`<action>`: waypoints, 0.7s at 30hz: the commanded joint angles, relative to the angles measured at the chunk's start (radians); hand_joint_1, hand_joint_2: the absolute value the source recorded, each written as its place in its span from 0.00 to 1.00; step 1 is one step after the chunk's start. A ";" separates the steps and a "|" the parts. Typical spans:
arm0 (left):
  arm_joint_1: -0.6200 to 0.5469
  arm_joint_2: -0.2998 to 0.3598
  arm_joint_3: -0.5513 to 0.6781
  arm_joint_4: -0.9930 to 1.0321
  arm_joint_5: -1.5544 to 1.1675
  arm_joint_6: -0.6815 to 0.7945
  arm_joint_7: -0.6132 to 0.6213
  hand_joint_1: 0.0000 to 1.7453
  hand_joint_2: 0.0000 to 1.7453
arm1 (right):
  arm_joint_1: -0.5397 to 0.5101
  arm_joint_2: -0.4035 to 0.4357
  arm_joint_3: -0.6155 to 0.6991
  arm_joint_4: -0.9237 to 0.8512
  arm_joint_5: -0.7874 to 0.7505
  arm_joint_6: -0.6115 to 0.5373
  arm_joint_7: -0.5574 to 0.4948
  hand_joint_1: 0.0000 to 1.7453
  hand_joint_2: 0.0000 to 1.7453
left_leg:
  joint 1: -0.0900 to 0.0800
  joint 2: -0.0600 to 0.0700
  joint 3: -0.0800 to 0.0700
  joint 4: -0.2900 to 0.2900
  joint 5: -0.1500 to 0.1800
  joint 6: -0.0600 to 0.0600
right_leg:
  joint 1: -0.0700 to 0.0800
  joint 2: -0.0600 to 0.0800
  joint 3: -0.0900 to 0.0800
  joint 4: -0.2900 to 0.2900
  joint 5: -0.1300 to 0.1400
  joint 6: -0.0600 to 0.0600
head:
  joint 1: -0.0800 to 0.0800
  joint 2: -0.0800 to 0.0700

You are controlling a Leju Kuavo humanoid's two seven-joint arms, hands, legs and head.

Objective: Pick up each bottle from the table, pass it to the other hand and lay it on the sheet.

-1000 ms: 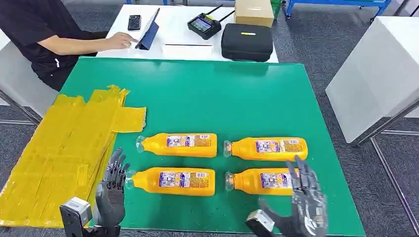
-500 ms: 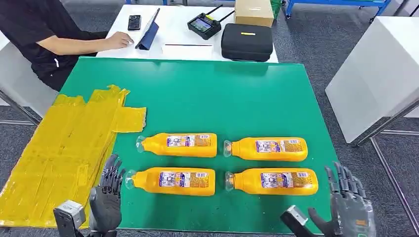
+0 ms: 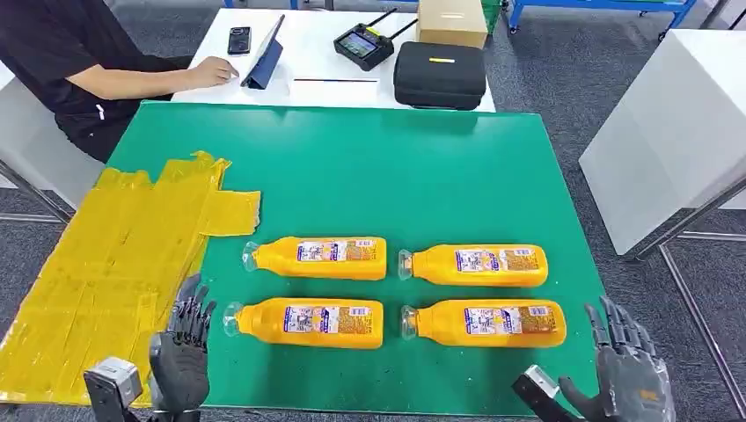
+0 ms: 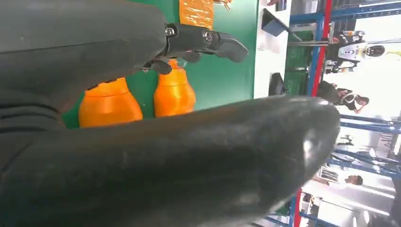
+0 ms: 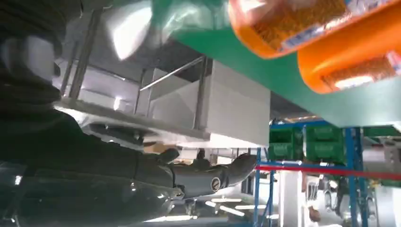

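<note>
No bottle has been lifted yet: all four lie on the green bench [image 3: 369, 167] and none is on the yellow sheet [image 3: 114, 264], so by my reading the task stands at its very first pick.

The right hand [image 3: 629, 374] hangs off the near right corner of the bench, fingers spread and holding nothing. It sits just beside the base end of the near right bottle [image 3: 484, 323] without touching it. The left hand [image 3: 180, 352] is at the near left edge, also empty with fingers apart, where the sheet meets the green surface. It is near the cap end of the near left bottle [image 3: 306, 322].

The next move, as I judge it, calls for one hand to come in over the nearest bottle and close around its body. The right hand on the near right bottle seems the likelier choice, since the sheet lies on the left and the pass would carry the bottle that way.

The count is four orange bottles, all lying on their sides with caps pointing left, in two rows of two. The far left bottle [image 3: 317, 257] and far right bottle [image 3: 475, 265] make up the far row. There is one yellow sheet, covering the left side of the bench. There are two hands, both empty.
</note>
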State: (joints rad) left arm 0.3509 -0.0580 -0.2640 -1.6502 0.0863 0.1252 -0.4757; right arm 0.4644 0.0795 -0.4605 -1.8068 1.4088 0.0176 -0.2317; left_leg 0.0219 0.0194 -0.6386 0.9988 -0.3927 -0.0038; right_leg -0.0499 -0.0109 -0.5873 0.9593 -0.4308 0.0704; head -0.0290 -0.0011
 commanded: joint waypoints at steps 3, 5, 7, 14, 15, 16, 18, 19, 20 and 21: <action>0.007 0.015 0.039 0.027 -0.005 -0.025 0.003 0.00 0.00 | -0.079 -0.255 0.289 0.306 -0.152 -0.087 0.161 0.00 1.00 | 0.002 0.003 0.008 -0.001 -0.003 0.001 | 0.002 0.005 0.007 -0.003 0.000 -0.006 | 0.000 0.000; 0.009 0.017 0.037 0.031 -0.001 -0.024 0.000 0.00 0.00 | -0.085 -0.268 0.309 0.311 -0.165 -0.093 0.166 0.00 1.00 | 0.001 0.002 0.008 -0.001 -0.003 0.001 | 0.002 0.004 0.007 -0.003 -0.001 -0.006 | 0.000 0.000; 0.011 0.023 0.031 0.033 0.004 -0.019 -0.002 0.00 0.00 | -0.083 -0.309 0.358 0.320 -0.216 -0.115 0.178 0.00 1.00 | 0.001 0.002 0.007 -0.001 -0.003 0.001 | 0.002 0.004 0.007 -0.003 -0.001 -0.006 | 0.000 0.000; 0.018 0.035 0.019 0.031 0.012 -0.008 -0.009 0.00 0.00 | -0.078 -0.366 0.425 0.320 -0.271 -0.154 0.224 0.00 1.00 | 0.001 0.000 0.004 -0.001 -0.001 0.001 | 0.001 0.002 0.004 -0.002 0.000 -0.004 | 0.000 0.000; 0.018 0.035 0.019 0.031 0.012 -0.008 -0.009 0.00 0.00 | -0.078 -0.366 0.425 0.320 -0.271 -0.154 0.224 0.00 1.00 | 0.001 0.000 0.007 -0.001 -0.003 0.001 | 0.002 0.002 0.007 -0.002 -0.001 -0.006 | 0.000 0.000; 0.018 0.035 0.019 0.031 0.012 -0.008 -0.009 0.00 0.00 | -0.078 -0.366 0.425 0.320 -0.271 -0.154 0.224 0.00 1.00 | 0.001 0.000 0.006 -0.001 -0.002 0.001 | 0.001 0.001 0.006 -0.002 -0.001 -0.005 | 0.000 0.000; 0.017 0.035 0.018 0.032 0.013 -0.007 -0.009 0.00 0.00 | -0.077 -0.369 0.431 0.318 -0.277 -0.157 0.227 0.00 1.00 | 0.000 -0.001 0.003 -0.001 -0.001 0.000 | 0.001 0.001 0.003 -0.001 0.000 -0.003 | 0.000 0.000; 0.015 0.038 0.014 0.034 0.015 -0.005 -0.010 0.00 0.00 | -0.075 -0.379 0.445 0.315 -0.289 -0.165 0.230 0.00 1.00 | 0.001 -0.001 0.005 -0.001 -0.002 0.001 | 0.001 0.001 0.005 -0.002 -0.001 -0.005 | 0.000 0.000; 0.015 0.039 0.011 0.037 0.019 -0.002 -0.011 0.00 0.00 | -0.080 -0.389 0.462 0.313 -0.298 -0.176 0.236 0.00 1.00 | 0.001 -0.001 0.004 -0.001 -0.001 0.001 | 0.001 0.001 0.004 -0.001 0.000 -0.004 | 0.000 0.000; 0.013 0.040 0.009 0.040 0.019 -0.001 -0.012 0.00 0.00 | -0.083 -0.392 0.470 0.313 -0.300 -0.178 0.238 0.00 1.00 | 0.001 -0.001 0.006 -0.001 -0.002 0.001 | 0.001 0.001 0.006 -0.002 -0.001 -0.005 | 0.000 0.000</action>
State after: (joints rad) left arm 0.3740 -0.0477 -0.2438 -1.6560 0.0958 0.1156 -0.4860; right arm 0.4125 -0.2728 -0.0939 -1.5553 1.1395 -0.1312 -0.0107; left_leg 0.0219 0.0190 -0.6385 0.9989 -0.3928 -0.0036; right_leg -0.0499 -0.0111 -0.5870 0.9593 -0.4308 0.0705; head -0.0290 -0.0011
